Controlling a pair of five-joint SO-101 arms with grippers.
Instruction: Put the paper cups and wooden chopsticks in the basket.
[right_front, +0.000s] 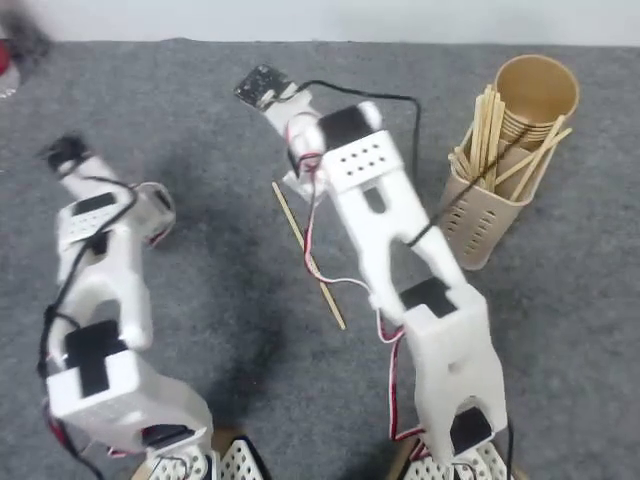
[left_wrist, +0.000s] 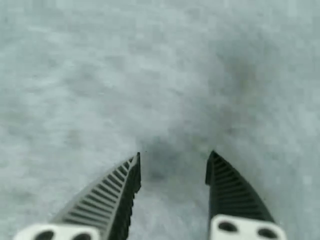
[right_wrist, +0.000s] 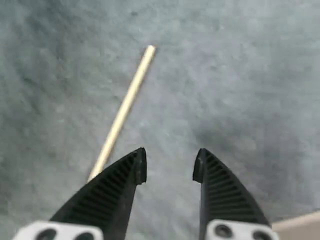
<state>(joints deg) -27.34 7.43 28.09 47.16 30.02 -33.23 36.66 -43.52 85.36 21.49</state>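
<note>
On the left side of the grey mat (right_front: 200, 300), the left claw (left_wrist: 174, 160) hangs low over the fabric, its jaws apart with nothing between them. Toward the middle, one loose wooden chopstick (right_front: 333, 305) lies flat on the mat, running from far-left to near-right. The right claw (right_wrist: 170, 162) sits over its far end, jaws spread and empty. The stick (right_wrist: 125, 107) lies just outside one finger (right_wrist: 120, 185), not in the gap, and seems to pass beneath that finger, though the finger hides it there. At the far right, the basket (right_front: 480, 225) stands upright, holding stacked paper cups (right_front: 540, 95) and a bundle of chopsticks (right_front: 488, 130).
</note>
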